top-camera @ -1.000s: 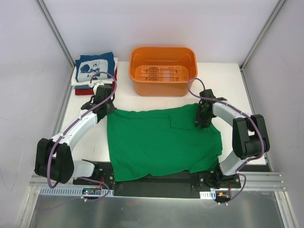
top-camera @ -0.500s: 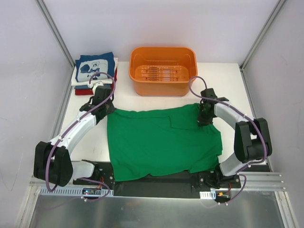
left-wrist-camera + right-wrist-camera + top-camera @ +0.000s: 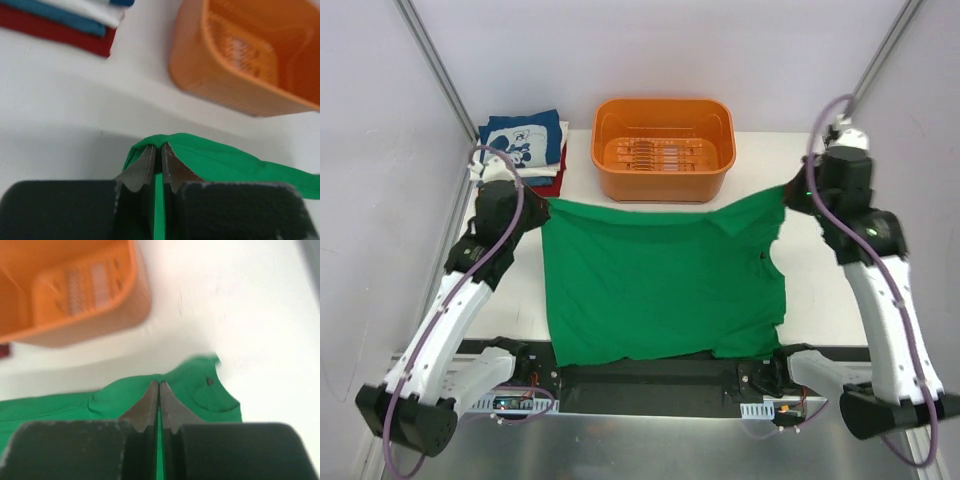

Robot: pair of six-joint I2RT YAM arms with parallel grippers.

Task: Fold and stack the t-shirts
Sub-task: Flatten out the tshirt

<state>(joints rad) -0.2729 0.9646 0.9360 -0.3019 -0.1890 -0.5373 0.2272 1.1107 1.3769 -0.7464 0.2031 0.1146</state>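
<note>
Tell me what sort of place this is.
Probably a robotics lab cell: white table walled by plain panels, left arm and right arm mounted at its edge, plus orange tub and green t-shirt.

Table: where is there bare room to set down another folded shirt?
Bare table lies right of the green t-shirt; a strip runs along its left too. The corner right of the orange tub is free. Back left is crowded: folded stack beside the tub.

Left claw (image 3: 157,151), right claw (image 3: 158,388) — both closed (aloft)
</note>
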